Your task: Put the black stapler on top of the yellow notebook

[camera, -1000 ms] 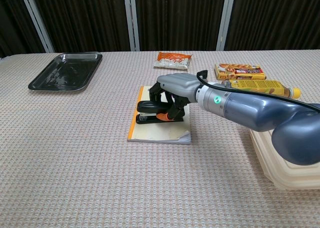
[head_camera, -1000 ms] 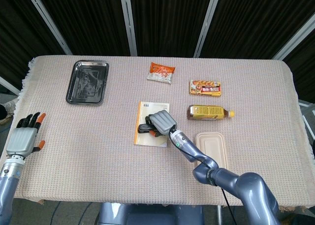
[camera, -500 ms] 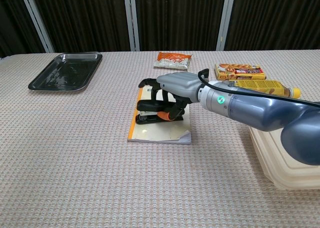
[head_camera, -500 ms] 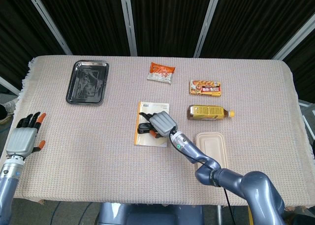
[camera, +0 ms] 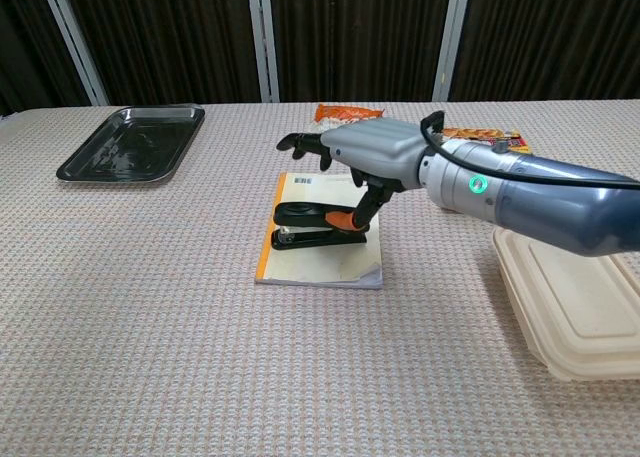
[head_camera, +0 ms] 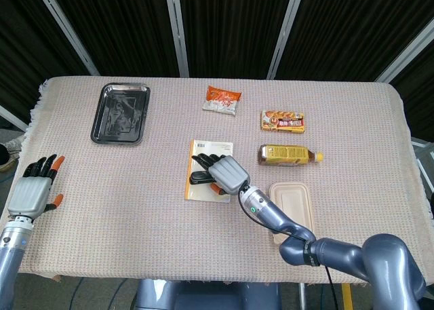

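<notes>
- Under the spread fingers [camera: 300,143] of the right hand [camera: 372,149], the black stapler [camera: 312,228] lies flat on the yellow notebook [camera: 320,261], near the middle of the cloth-covered counter [camera: 200,327].
- From the chest view, those fingers are apart and lifted clear above the stapler; the orange-tipped thumb points down close to the stapler's rear end, and I cannot tell whether it touches.
- Nothing is gripped in the right hand.
- Just past the fingertips, toward the far edge of the counter, the notebook's pale cover with a barcode label shows bare.
- Farther beyond the fingertips lies an orange snack packet [head_camera: 222,100].
- On the wrist side of the right hand, a beige lidded food box [camera: 572,307] sits on the counter, with the grey forearm passing above its near corner.
- Behind the forearm are a yellow-labelled drink bottle [head_camera: 287,155] lying on its side and a flat box of biscuits [head_camera: 282,121].
- Well off to the side of the fingertips, a black metal tray [camera: 133,144] rests near the far corner of the counter.
- At the counter's near left edge, the left hand [head_camera: 32,191] hangs palm down, its fingers [head_camera: 42,165] straight and slightly apart, holding nothing and well apart from the notebook.
</notes>
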You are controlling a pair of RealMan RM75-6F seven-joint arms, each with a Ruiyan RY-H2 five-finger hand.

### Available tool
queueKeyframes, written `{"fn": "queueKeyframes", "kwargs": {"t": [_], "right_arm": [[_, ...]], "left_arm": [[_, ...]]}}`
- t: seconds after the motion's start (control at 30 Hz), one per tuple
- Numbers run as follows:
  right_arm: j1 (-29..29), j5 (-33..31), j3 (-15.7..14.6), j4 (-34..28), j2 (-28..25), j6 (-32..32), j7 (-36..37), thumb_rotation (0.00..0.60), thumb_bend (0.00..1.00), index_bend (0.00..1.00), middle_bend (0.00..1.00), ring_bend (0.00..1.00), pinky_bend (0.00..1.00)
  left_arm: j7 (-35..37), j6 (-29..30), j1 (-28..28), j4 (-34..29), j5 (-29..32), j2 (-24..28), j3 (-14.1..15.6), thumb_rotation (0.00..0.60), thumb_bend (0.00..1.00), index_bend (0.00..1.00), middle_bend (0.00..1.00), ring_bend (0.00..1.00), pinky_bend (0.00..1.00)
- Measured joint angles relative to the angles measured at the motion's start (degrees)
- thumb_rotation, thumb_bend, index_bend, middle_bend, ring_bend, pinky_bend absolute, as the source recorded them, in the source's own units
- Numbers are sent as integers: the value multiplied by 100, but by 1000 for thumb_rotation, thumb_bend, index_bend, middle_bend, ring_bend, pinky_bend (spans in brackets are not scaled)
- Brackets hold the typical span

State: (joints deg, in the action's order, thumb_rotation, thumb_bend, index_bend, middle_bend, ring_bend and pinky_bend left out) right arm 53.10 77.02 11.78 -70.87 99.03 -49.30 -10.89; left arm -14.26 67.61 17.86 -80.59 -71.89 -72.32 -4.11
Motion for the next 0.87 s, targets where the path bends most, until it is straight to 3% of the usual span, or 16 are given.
{"fn": "queueKeyframes", "kwargs": {"t": [0.1, 0.27, 0.43, 0.63, 0.87], "right_arm": [[-240, -69, -29, -660, -390, -323, -377, 600, 261, 0, 0, 49, 195], [-874, -122, -196, -1794, -1251, -1126, -933, 600, 235, 0, 0, 8, 140], [-1662, 56, -504, -2394, -1987, -2137, -1128, 600, 218, 0, 0, 0, 18], [-2636, 352, -913, -2288, -2520, -3192, -860, 600, 218, 0, 0, 0, 0], [-3480, 86, -1054, -1310, -2539, -3772, -422, 600, 216, 0, 0, 0, 0]], "left_arm": [[21, 121, -40, -61, -77, 33, 12, 600, 326, 0, 0, 0, 110], [96, 399, -134, -168, -250, 99, 28, 600, 327, 0, 0, 0, 109], [227, 818, -270, -267, -535, 165, 50, 600, 326, 0, 0, 0, 104], [368, 1219, -400, -292, -900, 158, 83, 600, 325, 0, 0, 0, 101], [461, 1458, -431, -199, -1043, 53, 13, 600, 320, 0, 0, 0, 97]]}}
